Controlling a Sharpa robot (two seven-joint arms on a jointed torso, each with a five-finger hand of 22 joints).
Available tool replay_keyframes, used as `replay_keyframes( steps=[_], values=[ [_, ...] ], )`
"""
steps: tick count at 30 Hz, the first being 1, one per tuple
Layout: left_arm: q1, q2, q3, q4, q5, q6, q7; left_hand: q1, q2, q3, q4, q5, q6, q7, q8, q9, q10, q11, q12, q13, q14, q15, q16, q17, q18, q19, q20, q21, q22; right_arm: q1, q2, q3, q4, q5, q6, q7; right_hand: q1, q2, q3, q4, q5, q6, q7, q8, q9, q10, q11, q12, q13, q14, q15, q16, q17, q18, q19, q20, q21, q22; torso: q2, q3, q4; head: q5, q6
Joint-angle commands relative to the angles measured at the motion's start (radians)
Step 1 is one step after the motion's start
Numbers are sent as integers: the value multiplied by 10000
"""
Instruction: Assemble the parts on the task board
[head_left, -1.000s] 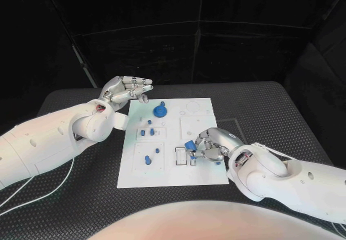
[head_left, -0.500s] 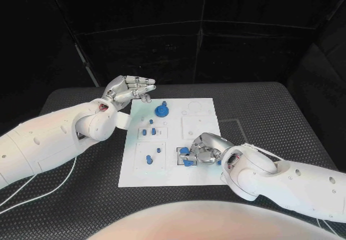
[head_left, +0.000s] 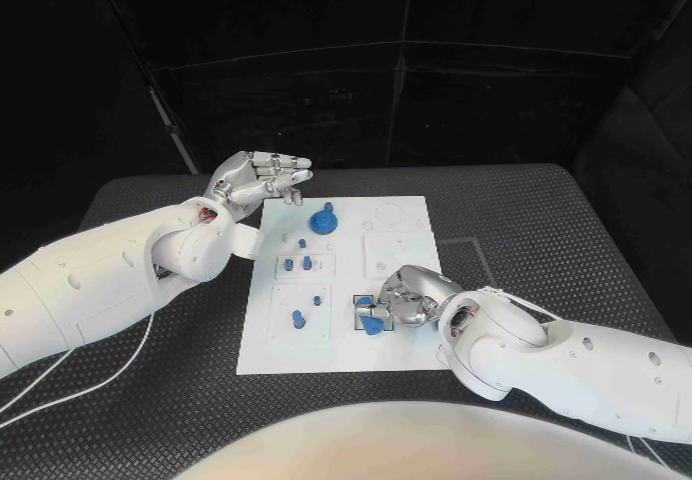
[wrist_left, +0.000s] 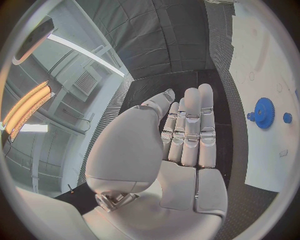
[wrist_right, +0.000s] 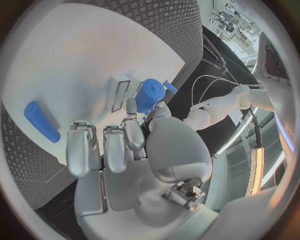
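On the task board (head_left: 405, 228) — partway done: several parts seated, right hand (head_left: 405, 300) clamped on a blue part (head_left: 371, 303) over a slot, left hand (head_left: 260, 180) spread, empty.

No readable text, labels, brands or numbers anywhere. The task board (head_left: 339, 285) carries only faint outlines, no legible print.
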Motion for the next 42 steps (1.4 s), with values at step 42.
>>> replay_keyframes(
  steps=[42],
  values=[
    [13, -71, 8, 24, 39, 77, 11, -63, 78, -81, 11, -40, -81, 16, -21, 5, -55, 2, 75, -12, -69, -15, -67, -17, 134, -17, 67, -44, -18, 18, -2263, 9, 1113, -75, -1302, 1105, 1136, -571, 1220, -729, 821, -423, 260, -584, 247, -171, 167, -646, -172, 614, 98, -143, 149, -34, -140, 102, -117, 491, -3, -25, -25, -259, -1]
  ],
)
